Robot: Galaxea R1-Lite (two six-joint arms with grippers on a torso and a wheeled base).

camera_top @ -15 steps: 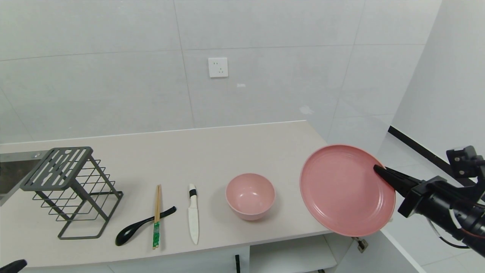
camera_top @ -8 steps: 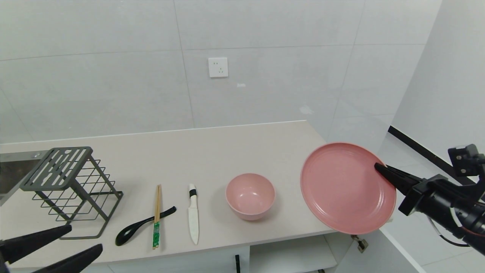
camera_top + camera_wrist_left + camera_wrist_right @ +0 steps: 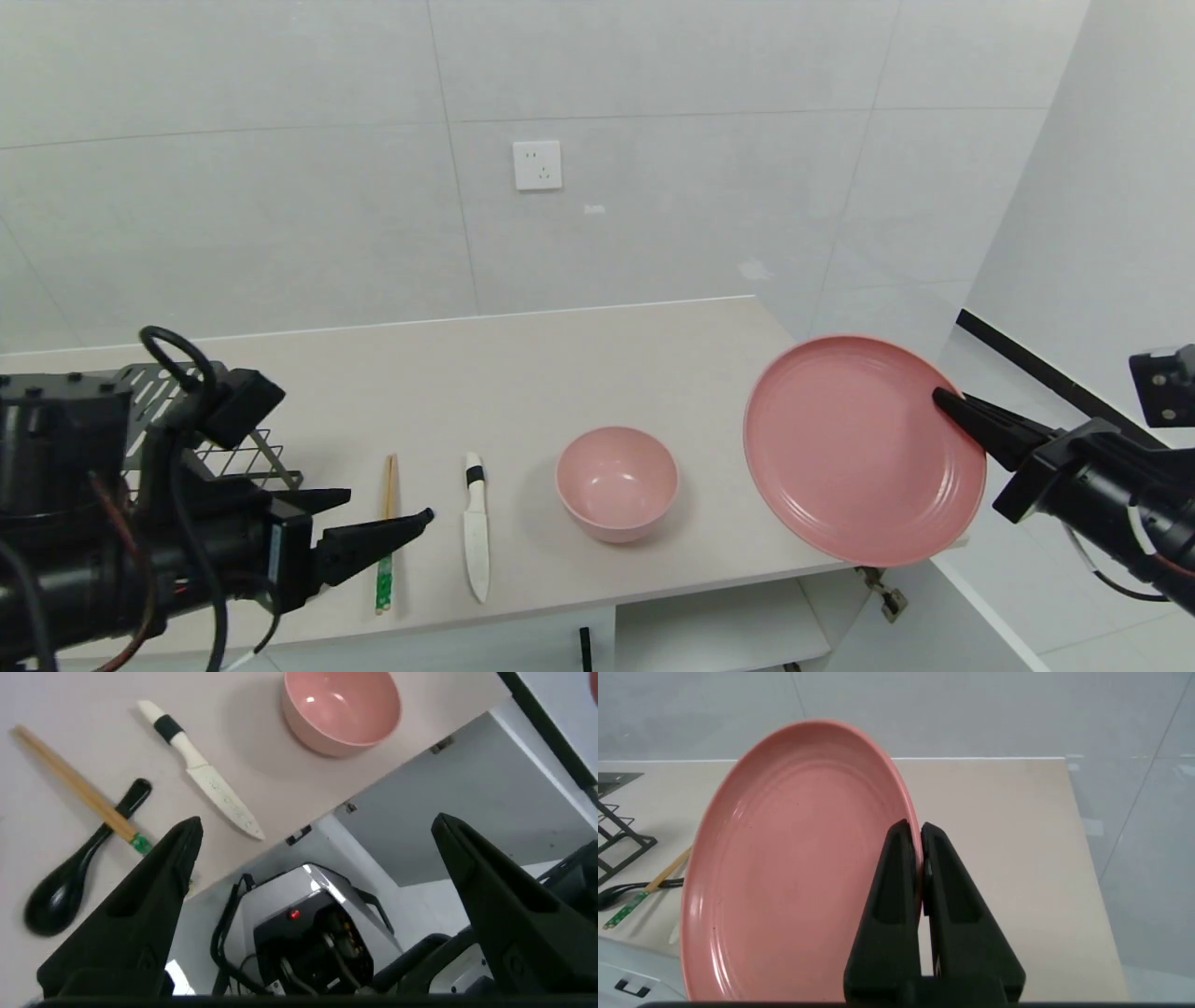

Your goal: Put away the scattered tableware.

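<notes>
Since half a second ago: my left arm has swung up from the lower left corner of the head view. It now stands in front of the wire rack (image 3: 274, 461) and over the black spoon (image 3: 56, 891). My right arm has raised the plate slightly. Nothing on the counter (image 3: 560, 373) has moved.

Left tool (image 3: 381, 507): fingers spread wide, holding nothing, touching nothing. From the head it hovers above the counter's front left part, tips toward the chopsticks (image 3: 389, 471). The left wrist view looks down between the fingers of the left tool (image 3: 318, 831) past the counter's front edge.

Lying on the counter, left to right: spoon with the chopsticks across its handle, white knife (image 3: 476, 527) just beside them, then the pink bowl (image 3: 616, 481), upright.

Right tool (image 3: 943, 399): fingers closed tight on the far right rim of the pink plate (image 3: 859, 448). The plate is off the counter, tilted with its face toward the head camera, at the counter's right front corner. The right wrist view shows both fingers pinching the rim.
</notes>
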